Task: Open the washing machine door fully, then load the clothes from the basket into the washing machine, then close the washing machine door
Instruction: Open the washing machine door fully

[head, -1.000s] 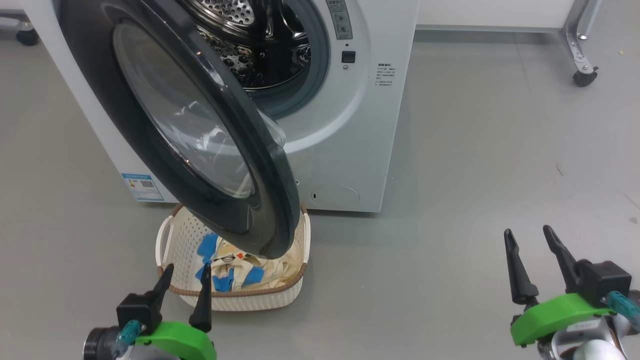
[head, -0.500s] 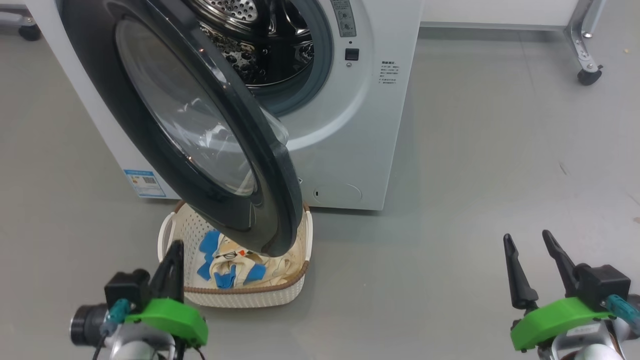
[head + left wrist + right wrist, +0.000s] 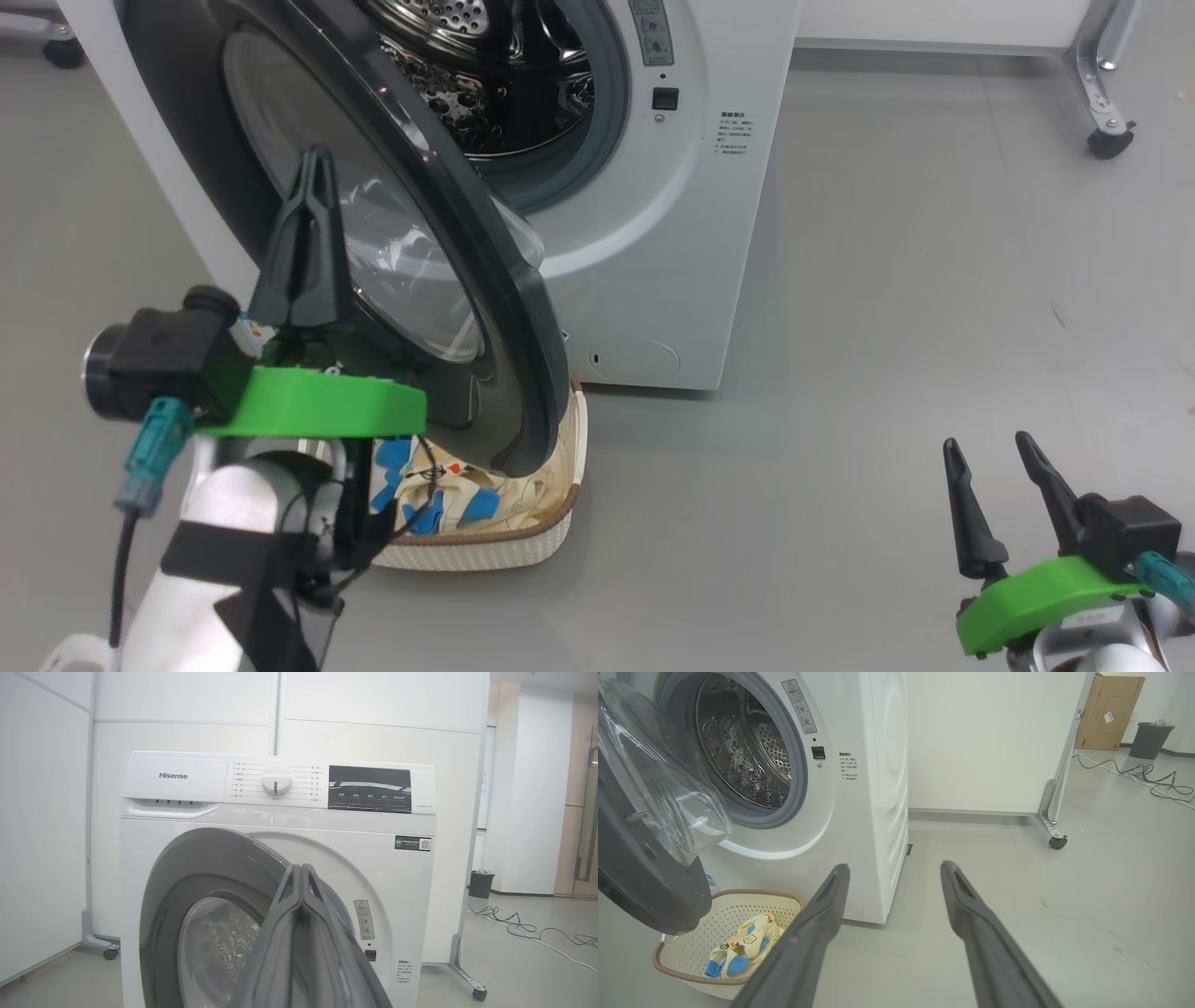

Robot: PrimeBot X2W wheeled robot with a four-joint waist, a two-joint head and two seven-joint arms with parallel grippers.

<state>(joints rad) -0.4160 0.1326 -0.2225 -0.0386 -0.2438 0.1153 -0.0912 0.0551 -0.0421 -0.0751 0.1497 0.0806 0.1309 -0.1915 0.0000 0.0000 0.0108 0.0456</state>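
Green plastic and a pale forearm rise at the lower left of the head view. Above them the left gripper (image 3: 316, 168) points up the frame, its two dark fingers pressed flat together and clasping nothing. It stands before the outer face of the washing machine door (image 3: 509, 308); whether it touches, I cannot tell.

The door is only part open, and its lower edge hangs over the basket (image 3: 485, 551) at bottom centre, where the clothes (image 3: 448, 485) lie.

To do this well, I reckon those closed fingers should slip round the door's free right-hand edge and sweep it leftward along its hinge arc. They should press on the black rim, not the glass, and stay clear of the basket.

The washing machine (image 3: 691, 233) stands at upper centre. At lower right the right gripper (image 3: 988, 446) waits with fingers spread and empty, well apart from the machine.
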